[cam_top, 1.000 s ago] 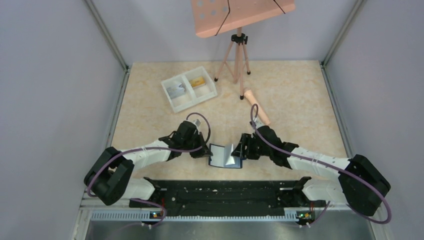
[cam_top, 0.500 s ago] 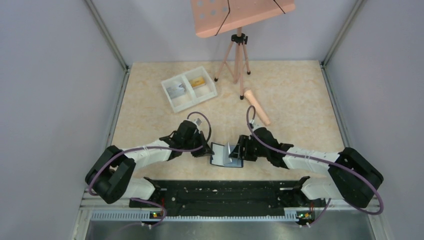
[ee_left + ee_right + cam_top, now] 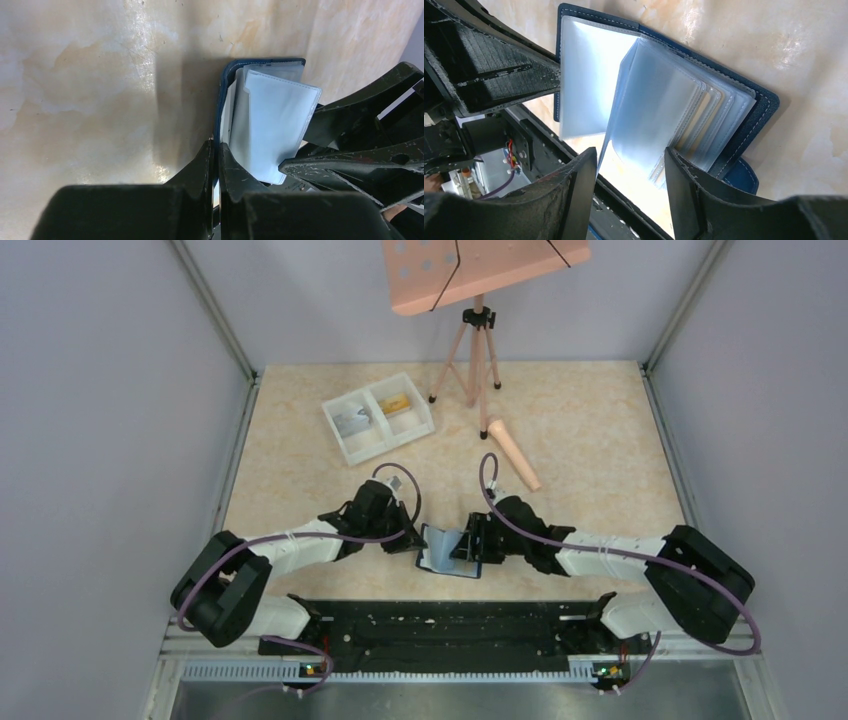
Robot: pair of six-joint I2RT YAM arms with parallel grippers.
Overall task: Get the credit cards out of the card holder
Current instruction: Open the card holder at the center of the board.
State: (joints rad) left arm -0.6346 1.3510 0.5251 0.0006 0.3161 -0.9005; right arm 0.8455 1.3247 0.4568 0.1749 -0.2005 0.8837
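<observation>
The card holder [image 3: 447,552] is seen lying open at the middle of the near edge of the desk [image 3: 600,420], between the two arms. Its clear plastic sleeves [image 3: 659,100] are fanned up from the spine rather than lying flat. The blue cover is judged to be held down on one side so that the sleeves can be leafed through from the other. A pale yellowish tint is seen behind the rearmost sleeves in the right wrist view. Whether that is a card left inside cannot be told. Two credit cards [image 3: 352,421] are seen in the white two-compartment tray [image 3: 345,445] toward the far left corner, well apart from the holder. A grey one lies in one compartment and a yellow-orange one in the other, so part of the task is judged to be done. The left end effector [image 3: 216,150] is brought together on the left edge of the blue cover, which is pinched between its fingers with no gap visible; the holder is thereby anchored against sliding. The right end effector [image 3: 630,160] is held with its fingers apart, set at the free lower edge of the raised sleeves. One finger stands on each side of the fan, and no sleeve or card is seen to be clamped. This placement is judged to serve for parting the sleeves or reaching a card within them.
</observation>
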